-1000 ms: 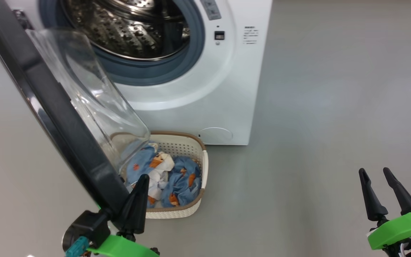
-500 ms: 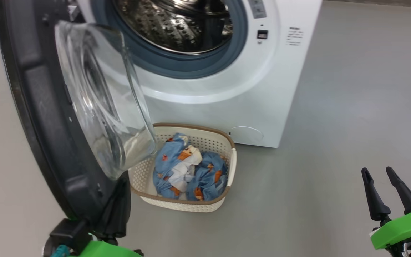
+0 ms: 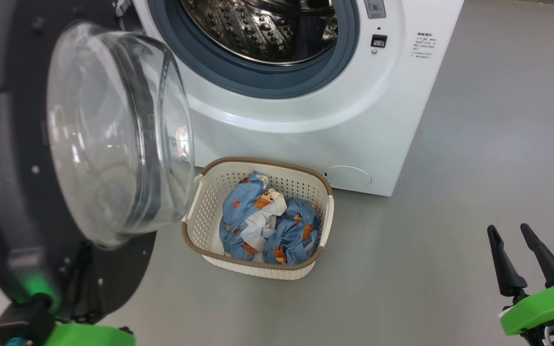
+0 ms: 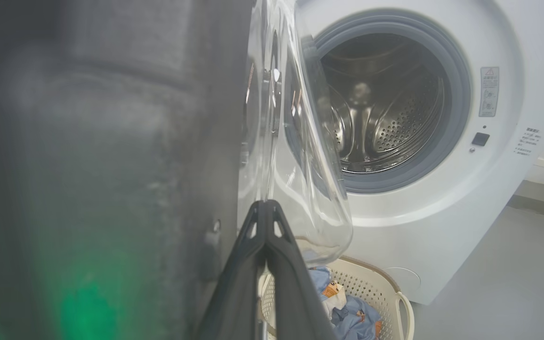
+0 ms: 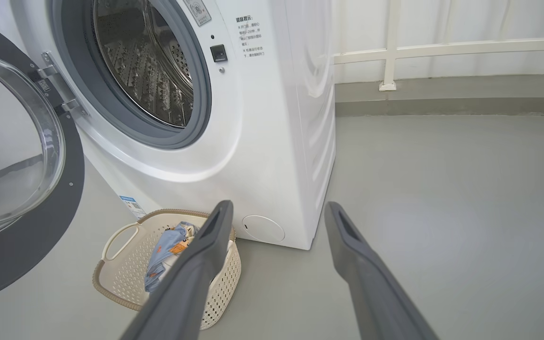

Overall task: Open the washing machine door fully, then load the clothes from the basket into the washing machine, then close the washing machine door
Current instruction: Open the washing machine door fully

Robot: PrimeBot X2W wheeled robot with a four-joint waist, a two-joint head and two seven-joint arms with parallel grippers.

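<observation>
The washing machine stands with its steel drum exposed. The washing machine door is swung wide to the left, its glass bowl facing me. My left gripper is shut and holds nothing. Its joined tips lie close against the door's inner face below the bowl. The basket sits on the floor before the machine with the blue bear-print clothes inside. My right gripper hangs open and empty at the lower right, well clear of the basket.
Grey floor spreads to the right of the machine. A white railing and a low kerb run along the back wall behind it. The open door overhangs the floor left of the basket.
The door has swung further open to the left with my shut left gripper against its inner side. The basket, half covered by the bowl before, is fully exposed. The head view shifted. The right gripper moved a little.
</observation>
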